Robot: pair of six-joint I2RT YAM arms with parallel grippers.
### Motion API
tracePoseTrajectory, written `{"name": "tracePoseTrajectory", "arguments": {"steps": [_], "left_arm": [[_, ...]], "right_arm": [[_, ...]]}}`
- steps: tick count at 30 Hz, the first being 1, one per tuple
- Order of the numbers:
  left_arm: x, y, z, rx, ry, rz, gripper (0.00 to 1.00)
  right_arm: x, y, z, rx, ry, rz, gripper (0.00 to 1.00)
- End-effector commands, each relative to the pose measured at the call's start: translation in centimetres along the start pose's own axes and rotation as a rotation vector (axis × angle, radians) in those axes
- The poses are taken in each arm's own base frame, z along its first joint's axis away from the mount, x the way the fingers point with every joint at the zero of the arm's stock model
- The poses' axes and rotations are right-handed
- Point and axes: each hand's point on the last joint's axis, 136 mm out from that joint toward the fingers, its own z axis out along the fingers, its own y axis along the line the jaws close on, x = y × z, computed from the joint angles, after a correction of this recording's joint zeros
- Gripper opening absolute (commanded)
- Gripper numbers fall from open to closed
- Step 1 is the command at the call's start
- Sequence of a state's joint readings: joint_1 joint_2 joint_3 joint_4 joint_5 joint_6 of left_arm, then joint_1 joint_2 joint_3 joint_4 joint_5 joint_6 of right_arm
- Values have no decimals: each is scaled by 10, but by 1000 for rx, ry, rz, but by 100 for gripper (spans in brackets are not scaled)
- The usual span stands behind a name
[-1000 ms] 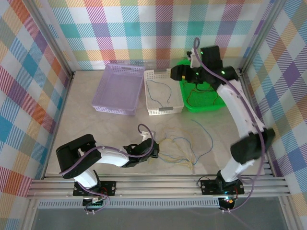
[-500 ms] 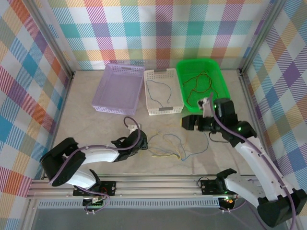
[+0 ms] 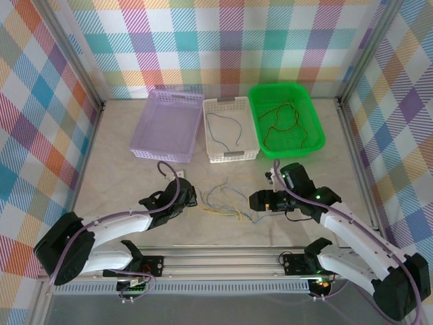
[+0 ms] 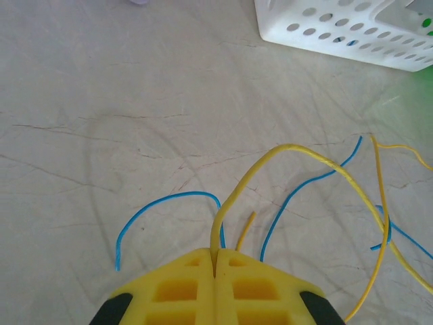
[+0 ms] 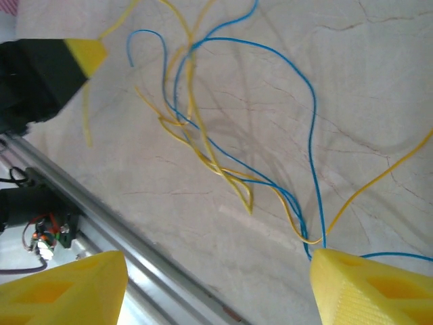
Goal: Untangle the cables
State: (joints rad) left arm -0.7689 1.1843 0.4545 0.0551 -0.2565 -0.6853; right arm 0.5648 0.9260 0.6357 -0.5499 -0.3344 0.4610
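cables (image 3: 226, 200) lie tangled (left gripper (image 4: 215, 261) pinching a yellow one), right gripper (image 5: 218, 261) agape.

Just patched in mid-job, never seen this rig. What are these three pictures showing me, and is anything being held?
Two robot arms stand at the table's near edge. One picture looks down from above; the other two come from wrist cameras, yellow fingers in view. Thin blue and yellow wires lie tangled between the arms. Behind sit a purple basket, a white basket and a green basket, the last two holding wires. The left gripper is shut on a yellow wire; the right gripper is open, empty.
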Motion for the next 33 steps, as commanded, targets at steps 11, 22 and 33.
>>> {"name": "tracePoseTrajectory", "arguments": {"steps": [11,22,33], "left_arm": [[-3,17,-22,-24,-28,-8,0],[-8,18,-29,-29,-46,-9,0],[-14,27,-37,-55,-66,-13,0]], "right_arm": [[11,-39,46,94,38,17,61],[21,-40,69,93,93,11,50],[8,-34,54,141,60,-28,0]]}}
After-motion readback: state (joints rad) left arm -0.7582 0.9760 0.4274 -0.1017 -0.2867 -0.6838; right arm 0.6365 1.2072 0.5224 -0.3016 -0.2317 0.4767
